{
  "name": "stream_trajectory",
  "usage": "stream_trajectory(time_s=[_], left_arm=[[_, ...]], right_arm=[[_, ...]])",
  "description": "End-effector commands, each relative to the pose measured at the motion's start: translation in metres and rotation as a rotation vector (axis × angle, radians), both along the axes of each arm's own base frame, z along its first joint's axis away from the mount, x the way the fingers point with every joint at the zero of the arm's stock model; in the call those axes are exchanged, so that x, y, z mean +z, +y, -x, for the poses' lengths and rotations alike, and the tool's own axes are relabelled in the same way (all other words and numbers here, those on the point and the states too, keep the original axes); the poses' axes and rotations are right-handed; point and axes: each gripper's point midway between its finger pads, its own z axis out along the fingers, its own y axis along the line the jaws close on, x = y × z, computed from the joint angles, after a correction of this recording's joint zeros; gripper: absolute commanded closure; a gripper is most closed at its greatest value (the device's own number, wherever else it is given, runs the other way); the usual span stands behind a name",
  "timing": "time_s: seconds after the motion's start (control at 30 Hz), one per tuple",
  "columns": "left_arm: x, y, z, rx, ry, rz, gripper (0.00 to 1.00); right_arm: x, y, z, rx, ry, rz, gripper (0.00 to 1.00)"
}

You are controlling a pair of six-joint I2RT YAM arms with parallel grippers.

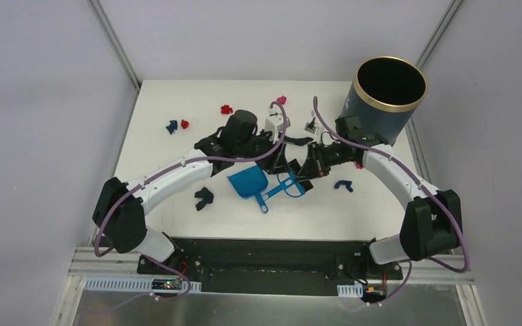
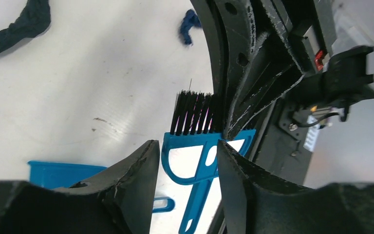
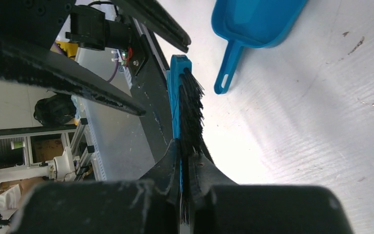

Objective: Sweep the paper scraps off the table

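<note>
My right gripper (image 1: 306, 176) is shut on the head of the small blue brush (image 1: 287, 187), bristles (image 3: 190, 109) pinched between its fingers (image 3: 187, 156), and holds it edge-up above the white table (image 1: 353, 210). My left gripper (image 1: 284, 166) is open, its fingers either side of the brush's blue frame (image 2: 195, 151); the gap between them (image 2: 187, 146) holds the frame. The blue dustpan (image 1: 248, 182) lies just left of the brush. Paper scraps lie about: red (image 1: 226, 109), magenta (image 1: 281, 100), blue and red (image 1: 171, 126) at far left, dark blue (image 1: 343, 185) at right.
A dark round bin with a gold rim (image 1: 387, 95) stands at the back right. A dark wad (image 1: 204, 197) lies near the left arm, and a dark strip (image 1: 299, 141) lies behind the grippers. The dustpan also shows in the right wrist view (image 3: 253, 19).
</note>
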Motion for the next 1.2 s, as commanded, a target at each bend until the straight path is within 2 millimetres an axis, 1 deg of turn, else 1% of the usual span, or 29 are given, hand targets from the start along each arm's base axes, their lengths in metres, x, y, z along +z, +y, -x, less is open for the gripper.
stream_trajectory(time_s=[0.0,0.17,0.2,0.27,0.3,0.33,0.37,0.43,0.57,0.67,0.77,0.8,0.83,0.9,0.93,0.97,1.0,1.03,1.07,1.1,1.17], left_arm=[[0.05,-0.006,0.003,-0.028,0.005,0.218,0.51],[0.062,-0.004,-0.004,-0.013,0.081,0.34,0.5],[0.066,-0.005,-0.003,-0.017,0.124,0.377,0.5],[0.076,-0.008,-0.001,-0.069,0.171,0.464,0.5],[0.078,-0.01,0.001,-0.089,0.208,0.495,0.5],[0.079,-0.012,0.002,-0.107,0.239,0.521,0.52],[0.079,-0.013,0.001,-0.118,0.274,0.547,0.54],[0.078,-0.014,-0.002,-0.132,0.34,0.595,0.6],[0.077,-0.011,-0.016,-0.139,0.443,0.692,0.8],[0.074,-0.011,-0.022,-0.15,0.496,0.722,0.89],[0.071,-0.01,-0.025,-0.145,0.508,0.73,1.0],[0.071,-0.01,-0.025,-0.147,0.501,0.727,1.0],[0.07,-0.009,-0.025,-0.15,0.496,0.713,1.0],[0.066,-0.009,-0.023,-0.155,0.47,0.638,1.0],[0.059,-0.009,-0.023,-0.142,0.471,0.574,1.0],[0.048,-0.008,-0.023,-0.131,0.45,0.495,1.0],[0.044,-0.007,-0.017,-0.133,0.425,0.416,1.0],[0.027,-0.001,-0.007,-0.146,0.391,0.286,1.0],[0.02,0.004,-0.002,-0.155,0.333,0.192,1.0],[0.017,0.007,0.001,-0.16,0.281,0.121,1.0],[0.016,0.012,0.009,-0.201,0.246,0.084,1.0]], right_arm=[[0.043,-0.001,0.004,0.037,-0.082,-0.118,1.0],[0.073,-0.007,-0.004,0.003,-0.085,-0.19,1.0],[0.08,-0.011,-0.01,-0.02,-0.082,-0.217,1.0],[0.099,-0.021,-0.029,-0.096,-0.058,-0.307,1.0],[0.109,-0.027,-0.04,-0.14,-0.039,-0.355,1.0],[0.118,-0.032,-0.048,-0.191,0.022,-0.392,1.0],[0.122,-0.036,-0.054,-0.209,0.015,-0.414,1.0],[0.125,-0.038,-0.056,-0.215,0.0,-0.422,1.0],[0.119,-0.039,-0.055,-0.228,-0.021,-0.402,1.0],[0.116,-0.04,-0.055,-0.246,-0.036,-0.39,1.0],[0.11,-0.042,-0.057,-0.274,-0.059,-0.357,1.0],[0.108,-0.043,-0.058,-0.283,-0.074,-0.336,1.0],[0.103,-0.046,-0.059,-0.293,-0.097,-0.304,0.92],[0.088,-0.053,-0.059,-0.317,-0.127,-0.203,0.71],[0.084,-0.058,-0.061,-0.327,-0.154,-0.161,0.64],[0.081,-0.063,-0.063,-0.336,-0.183,-0.126,0.59],[0.081,-0.067,-0.065,-0.343,-0.202,-0.104,0.52],[0.082,-0.071,-0.065,-0.338,-0.213,-0.093,0.45],[0.08,-0.073,-0.063,-0.3,-0.254,-0.072,0.4],[0.081,-0.074,-0.06,-0.259,-0.285,-0.057,0.38],[0.081,-0.077,-0.055,-0.2,-0.337,-0.026,0.36]])
